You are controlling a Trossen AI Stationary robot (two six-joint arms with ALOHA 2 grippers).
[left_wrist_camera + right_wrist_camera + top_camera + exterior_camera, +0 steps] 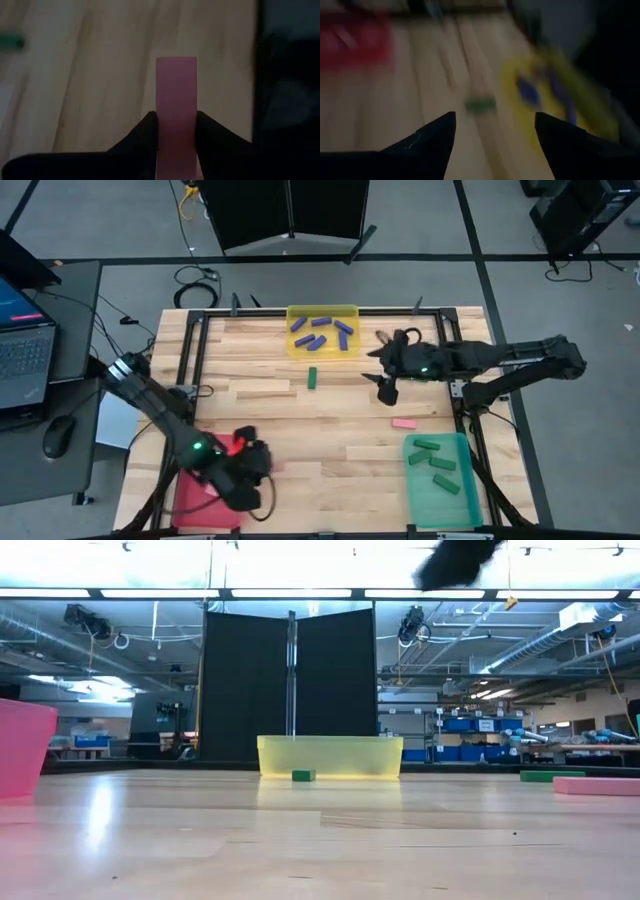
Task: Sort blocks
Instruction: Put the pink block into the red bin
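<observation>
My left gripper (243, 467) hovers at the table's near left, by the red tray's (195, 502) right edge, shut on a pink block (176, 95). My right gripper (495, 120) is open and in the air right of the table's middle (386, 388). It faces a loose dark green block (480, 105) that lies flat on the wood (312, 377) just near of the yellow tray (322, 313). Several dark blue blocks (320, 332) lie in the yellow tray. Another pink block (403, 422) lies flat on the table, right of centre. Dark green blocks (437, 463) lie in the teal-green tray (470, 502). My left gripper pinches the pink block between its two fingers (145, 132), one on each long side. The block's free end (176, 65) sticks out beyond the fingertips, so the fingers lie along it. It hangs clear above the wooden table; its other end is hidden between the fingers.
The three trays stand at the table's edges: yellow at the far middle, red at the near left, teal-green at the near right. A black frame borders the tabletop. In the low view the green block (303, 776) lies in front of the yellow tray (330, 755). Bare wood fills the middle.
</observation>
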